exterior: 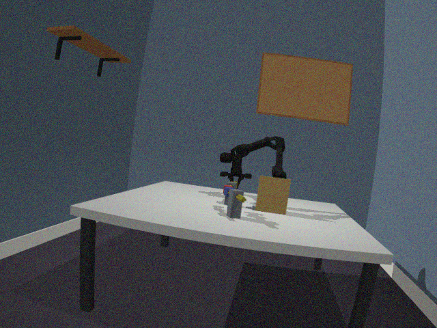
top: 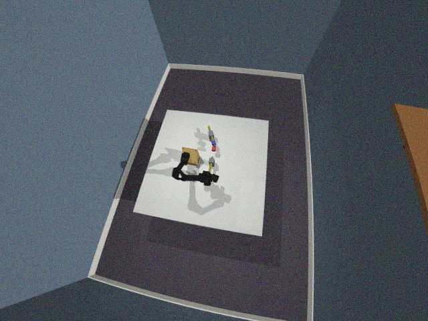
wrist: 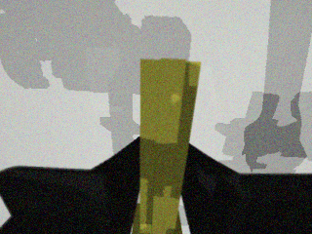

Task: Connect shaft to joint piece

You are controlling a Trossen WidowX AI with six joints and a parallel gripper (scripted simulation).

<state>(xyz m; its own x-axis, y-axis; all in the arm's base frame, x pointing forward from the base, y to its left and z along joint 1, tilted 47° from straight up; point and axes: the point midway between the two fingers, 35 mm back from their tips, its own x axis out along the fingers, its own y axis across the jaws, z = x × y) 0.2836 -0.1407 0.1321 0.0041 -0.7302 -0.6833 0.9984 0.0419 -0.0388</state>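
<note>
The second shaft [top: 210, 167] [wrist: 163, 99] is a yellow square bar running through the second grey block [top: 211, 161]. My gripper [top: 208, 174] [exterior: 235, 186] [wrist: 159, 139] is shut on this shaft, behind the block. The shaft's front end shows just past the block, with a gap to the joint piece. The joint piece has a red part [top: 213, 148] [exterior: 227, 186] and a blue part [top: 212, 142] [exterior: 226, 193]. It sits on the end of the first yellow shaft [top: 208, 128] [exterior: 241, 198], which the first grey block [top: 210, 134] [exterior: 234, 208] holds. The red part faces roughly toward the second shaft; its exact angle is too small to tell.
A tan square panel [top: 190, 156] [exterior: 273, 195] stands upright on the white table [top: 241, 207] [exterior: 158, 208], beside the arm's base and left of the blocks in the top view. A wooden shelf [top: 416, 138] [exterior: 95, 44] and a wall board [exterior: 305, 88] are away from the table.
</note>
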